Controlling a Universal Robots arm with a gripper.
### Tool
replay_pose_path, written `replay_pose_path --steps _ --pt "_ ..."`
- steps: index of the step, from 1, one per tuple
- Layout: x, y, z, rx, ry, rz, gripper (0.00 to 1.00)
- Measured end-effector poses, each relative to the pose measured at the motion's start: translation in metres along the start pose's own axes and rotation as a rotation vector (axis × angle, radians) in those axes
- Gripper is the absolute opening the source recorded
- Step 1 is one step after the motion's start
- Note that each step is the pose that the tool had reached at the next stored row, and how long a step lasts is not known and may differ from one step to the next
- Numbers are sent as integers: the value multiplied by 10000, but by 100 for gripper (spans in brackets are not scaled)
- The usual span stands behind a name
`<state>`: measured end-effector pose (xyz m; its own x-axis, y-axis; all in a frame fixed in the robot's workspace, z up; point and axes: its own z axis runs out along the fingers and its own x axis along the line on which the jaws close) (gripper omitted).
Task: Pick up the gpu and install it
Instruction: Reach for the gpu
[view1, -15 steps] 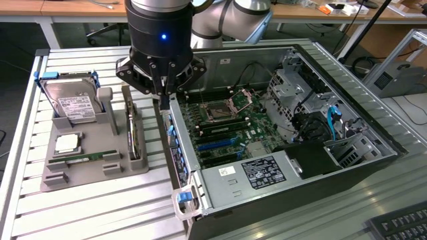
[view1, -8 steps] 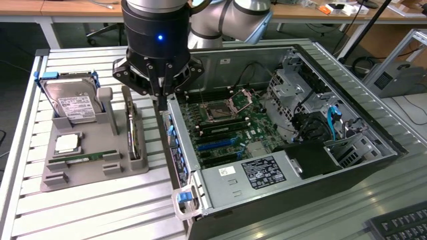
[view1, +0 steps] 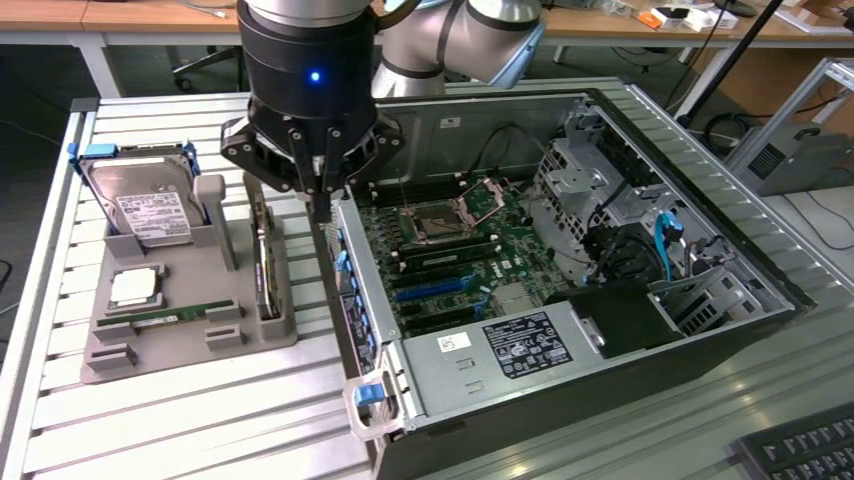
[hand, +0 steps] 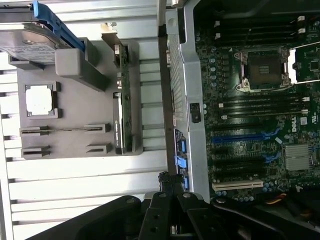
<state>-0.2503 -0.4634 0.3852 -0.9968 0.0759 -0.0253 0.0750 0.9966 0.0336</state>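
Bright even light, glare on slats (hand: 75, 175)

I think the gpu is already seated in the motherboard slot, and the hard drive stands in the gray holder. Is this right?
Not quite. The gpu is not seated in the motherboard; it stands edge-on in the gray holder, as the wrist view shows. The hard drive does stand in that holder.
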Motion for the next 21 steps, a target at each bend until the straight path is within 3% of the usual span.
replay_pose_path --steps 21 --pt "71 -25 2 3 0 1 11"
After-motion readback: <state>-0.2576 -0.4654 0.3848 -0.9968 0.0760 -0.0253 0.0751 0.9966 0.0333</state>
